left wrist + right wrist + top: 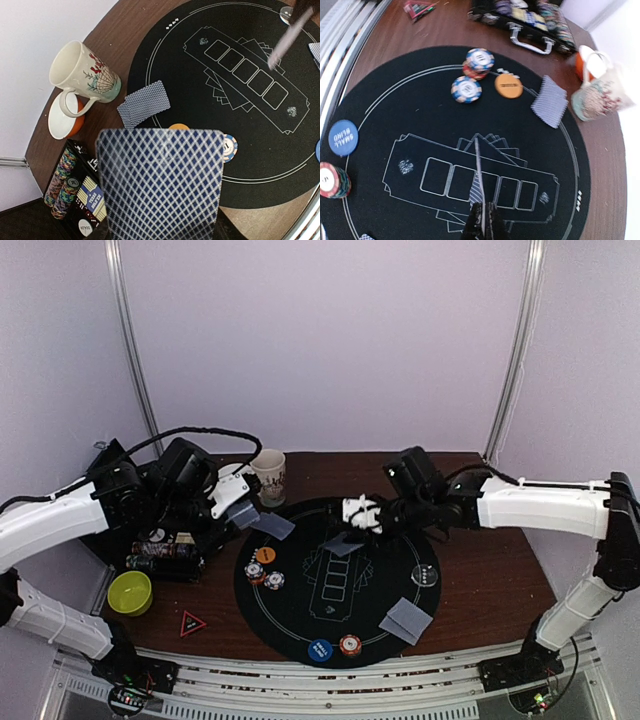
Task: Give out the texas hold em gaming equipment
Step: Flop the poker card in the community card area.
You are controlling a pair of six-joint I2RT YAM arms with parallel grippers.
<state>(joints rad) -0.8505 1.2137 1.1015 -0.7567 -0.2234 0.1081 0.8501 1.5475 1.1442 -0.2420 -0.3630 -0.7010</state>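
Observation:
My left gripper (236, 498) is shut on a deck of blue-backed cards (160, 185), held above the left rim of the black mat (300, 618); the deck hides its fingers. My right gripper (483, 221) is shut on a single card (478, 165), seen edge-on above the mat's printed card boxes and also in the top view (340, 543). Two dealt cards (272, 525) lie at the mat's upper left and another pair (408, 618) at the lower right. An orange disc (265, 555), two chip stacks (265, 577), a blue disc (320, 650), another chip stack (349, 644) and a clear disc (426, 576) sit on the mat.
A patterned mug (268, 472) stands behind the mat, with an orange-and-white bowl (62, 120) beside it. The open black chip case (165, 550) lies at the left. A green bowl (130, 592) and a red triangle (191, 623) sit near the front left edge.

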